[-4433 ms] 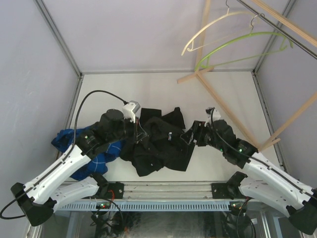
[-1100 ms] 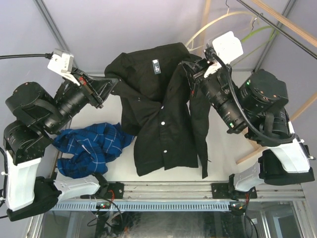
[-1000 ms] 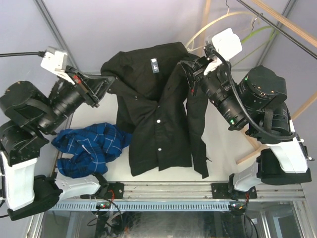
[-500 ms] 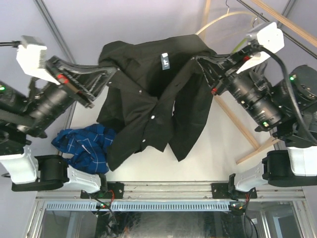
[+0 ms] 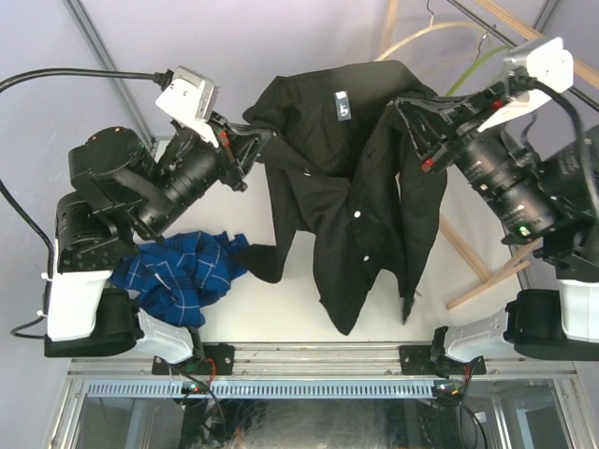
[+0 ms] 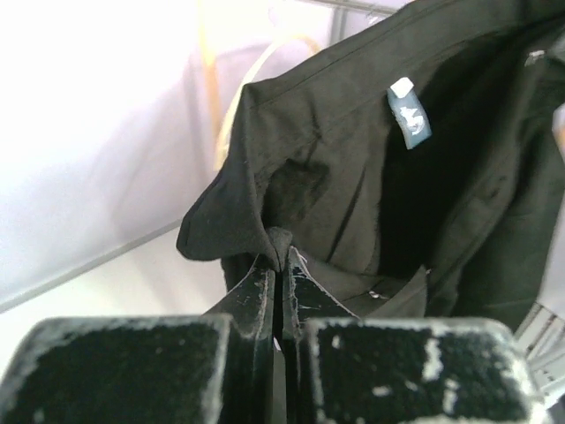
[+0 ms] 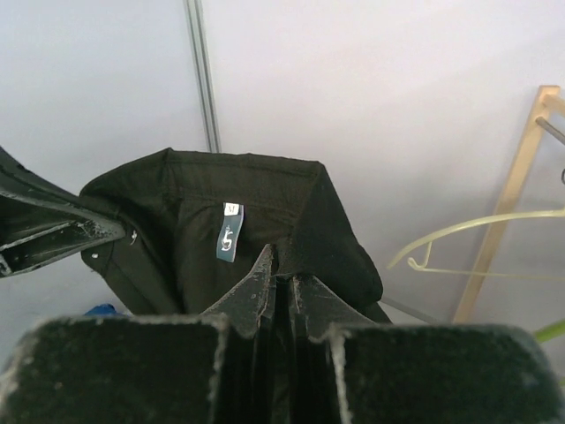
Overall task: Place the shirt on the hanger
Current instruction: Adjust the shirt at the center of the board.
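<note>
Aloft, held the shirt (image 5: 346, 187) spread between both arms, well above the surface (image 5: 281, 313). Pinched a fold at one shoulder in the left pincer (image 6: 281, 265), fingers closed tight on the black cloth. Clamped the right pincer (image 7: 275, 265) likewise on fabric beside the collar, near the white label. Let the buttoned front and one sleeve dangle, sleeve end beside the blue plaid shirt (image 5: 182, 281). Left the green hanger (image 5: 479, 65) behind the shirt, mostly hidden.
</note>
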